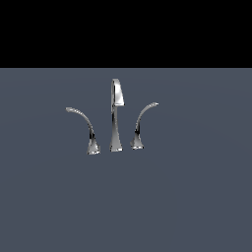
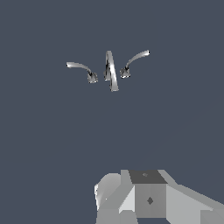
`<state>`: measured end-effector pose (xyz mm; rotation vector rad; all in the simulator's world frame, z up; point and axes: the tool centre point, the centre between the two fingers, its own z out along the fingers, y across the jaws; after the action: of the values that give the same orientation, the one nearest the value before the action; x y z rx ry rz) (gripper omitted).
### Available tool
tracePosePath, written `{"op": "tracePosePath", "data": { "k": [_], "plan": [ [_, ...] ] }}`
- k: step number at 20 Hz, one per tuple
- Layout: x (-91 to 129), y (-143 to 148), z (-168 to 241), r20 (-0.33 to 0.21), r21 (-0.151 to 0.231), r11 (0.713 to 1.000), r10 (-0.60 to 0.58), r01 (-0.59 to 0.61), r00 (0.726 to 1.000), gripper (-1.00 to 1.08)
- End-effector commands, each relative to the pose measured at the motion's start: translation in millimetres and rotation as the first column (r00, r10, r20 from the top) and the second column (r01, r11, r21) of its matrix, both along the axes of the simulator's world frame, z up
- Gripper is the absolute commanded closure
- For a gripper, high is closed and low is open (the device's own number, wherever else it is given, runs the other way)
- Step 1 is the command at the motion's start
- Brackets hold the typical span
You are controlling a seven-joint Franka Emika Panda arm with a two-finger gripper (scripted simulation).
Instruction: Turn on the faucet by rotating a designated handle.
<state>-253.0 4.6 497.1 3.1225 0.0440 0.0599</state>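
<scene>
Right now the gripper's body [image 2: 148,197] sits low in wrist view, fingers out of shot so can't tell open/shut, nothing visibly held, w/ the handle [image 1: 140,123] well ahead, arcing up on the faucet's [image 1: 116,115] exterior-view right.

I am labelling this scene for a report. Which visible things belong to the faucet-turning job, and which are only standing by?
Belong to the job:
- faucet
- shorter, steeper handle

Only standing by:
- longer, wider-arched lever
- tall spout
- grey floor

The gripper's fingers are not in view; only part of the arm shows in the wrist view.
</scene>
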Motion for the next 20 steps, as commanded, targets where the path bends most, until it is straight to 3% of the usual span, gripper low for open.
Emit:
{"op": "tracePosePath", "data": {
  "k": [1, 11, 20],
  "plan": [
    [0, 0, 0, 0.000, 0.000, 1.000, 0.000, 0.000, 1.000, 1.08],
    [14, 6, -15, -0.001, 0.002, 0.998, -0.062, 0.062, 0.998, 1.08],
    [52, 19, -53, -0.005, 0.008, 0.975, -0.223, 0.224, 0.975, 1.08]
  ]
}}
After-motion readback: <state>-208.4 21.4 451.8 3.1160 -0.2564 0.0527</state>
